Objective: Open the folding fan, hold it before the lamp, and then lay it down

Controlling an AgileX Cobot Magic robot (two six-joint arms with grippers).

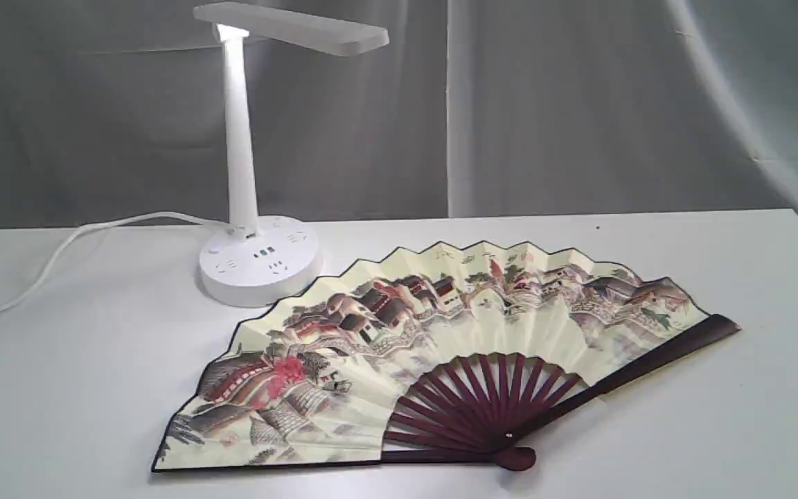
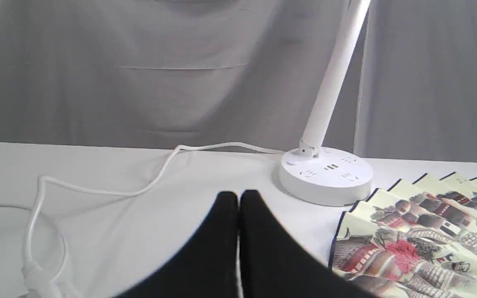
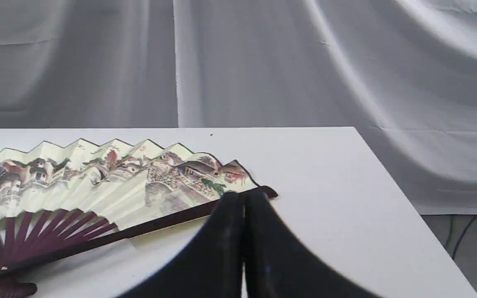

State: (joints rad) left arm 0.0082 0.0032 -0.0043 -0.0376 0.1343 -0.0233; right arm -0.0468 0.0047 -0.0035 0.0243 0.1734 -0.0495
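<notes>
The large pleated cream paper folding fan (image 1: 440, 326), painted with a village landscape and red blossoms on dark maroon wooden ribs, lies fully spread and flat on the white table (image 1: 648, 430). Its pivot points toward the table's near edge. Its pleated outer edge faces the grey draped backdrop (image 1: 579, 104).

The white plastic desk lamp (image 1: 241, 138) stands upright behind the fan's left half, with its flat bar head lit. The fan's edge lies just beside the lamp's round socketed base; whether they touch cannot be determined. A white cord (image 1: 59, 256) runs from the base toward the left.

Left gripper (image 2: 238, 196): black fingers pressed together, nothing between them, drawn back toward the near side, well away from the lamp base.

Right gripper (image 3: 244, 198): fingers likewise together and empty, drawn back well away from the fan.

Neither gripper appears in the exterior view.
</notes>
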